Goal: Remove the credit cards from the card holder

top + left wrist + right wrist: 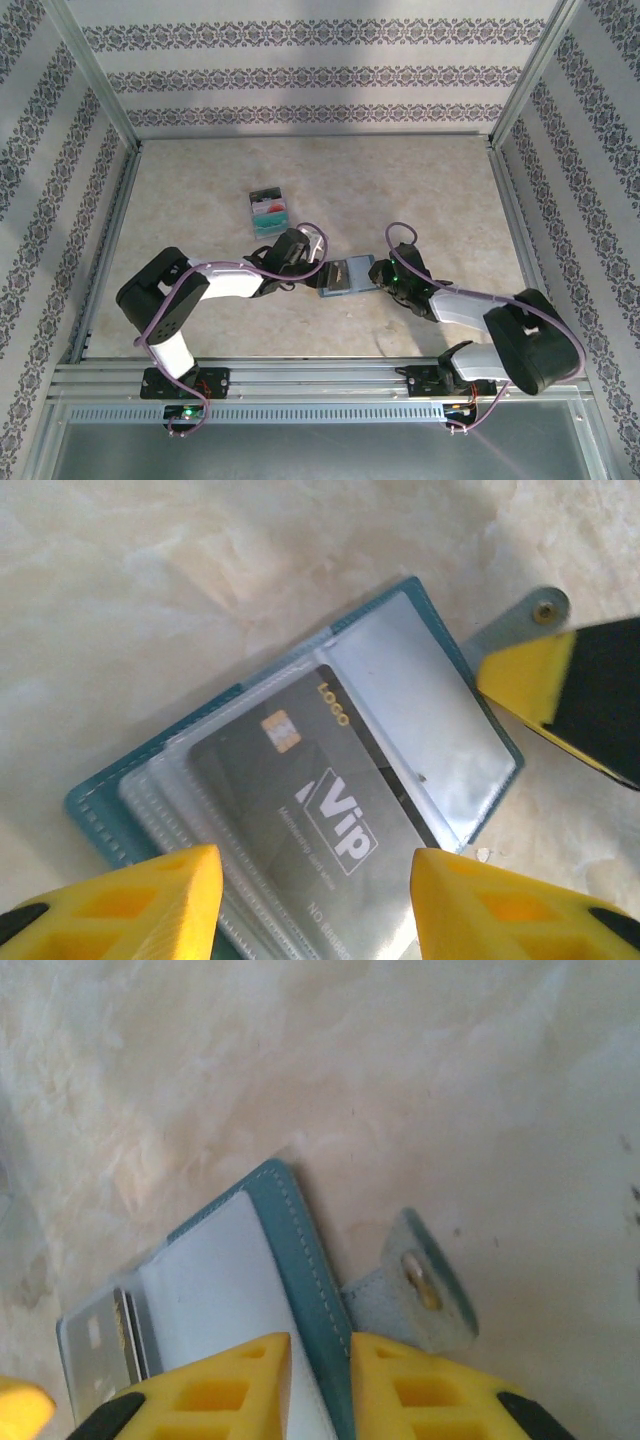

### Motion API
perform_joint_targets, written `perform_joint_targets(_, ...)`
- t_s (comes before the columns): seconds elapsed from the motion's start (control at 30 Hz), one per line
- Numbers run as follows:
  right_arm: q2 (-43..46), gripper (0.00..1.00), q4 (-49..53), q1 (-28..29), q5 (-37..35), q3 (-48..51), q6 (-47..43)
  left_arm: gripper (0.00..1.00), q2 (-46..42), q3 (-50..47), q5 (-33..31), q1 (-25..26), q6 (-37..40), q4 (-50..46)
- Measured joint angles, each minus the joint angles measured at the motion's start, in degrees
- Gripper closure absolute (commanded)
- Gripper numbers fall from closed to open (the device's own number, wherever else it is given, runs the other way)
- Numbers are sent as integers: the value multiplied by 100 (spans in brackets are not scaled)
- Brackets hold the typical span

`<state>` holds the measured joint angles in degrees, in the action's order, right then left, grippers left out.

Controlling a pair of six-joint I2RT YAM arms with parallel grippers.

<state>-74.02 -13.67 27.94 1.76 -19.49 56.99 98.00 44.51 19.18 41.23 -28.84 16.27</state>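
The teal card holder (pixel 347 277) lies open on the table between my two grippers. A dark grey credit card (pixel 310 800) marked "Vip" lies straight in its clear sleeve (pixel 430 700). My left gripper (pixel 315 910) is open, its yellow fingers apart on either side of the card's near end, and the left finger is clear of the card. My right gripper (pixel 320 1380) stands over the holder's teal right border (pixel 300 1250), beside the clasp tab (pixel 425 1285). Its jaws are a narrow gap apart. One finger is over the white sleeve and the other by the tab. Nothing is pinched.
A small stack of cards (pixel 268 210), red-and-white on top with teal beneath, lies on the beige table behind the left gripper (pixel 312 270). Patterned walls with metal frame rails (pixel 105 95) enclose the table. A finger of the right gripper (pixel 530 675) sits by the tab (pixel 535 615).
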Motion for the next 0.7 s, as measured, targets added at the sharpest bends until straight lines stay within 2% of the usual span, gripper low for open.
perform_joint_targets(0.13,758,69,826,155,-138,-256,-149,47,-166,13,-68,-48,199,-197)
perform_joint_targets(0.37,1700,63,1508,280,-229,-807,-538,47,-219,63,-114,-223,396,-363)
perform_joint_targets(0.5,1486,63,1714,490,-52,-1078,-737,48,-280,90,-173,-339,448,-509)
perform_joint_targets(0.7,413,64,1864,828,367,-1626,-1043,53,-367,118,-195,-330,422,-601)
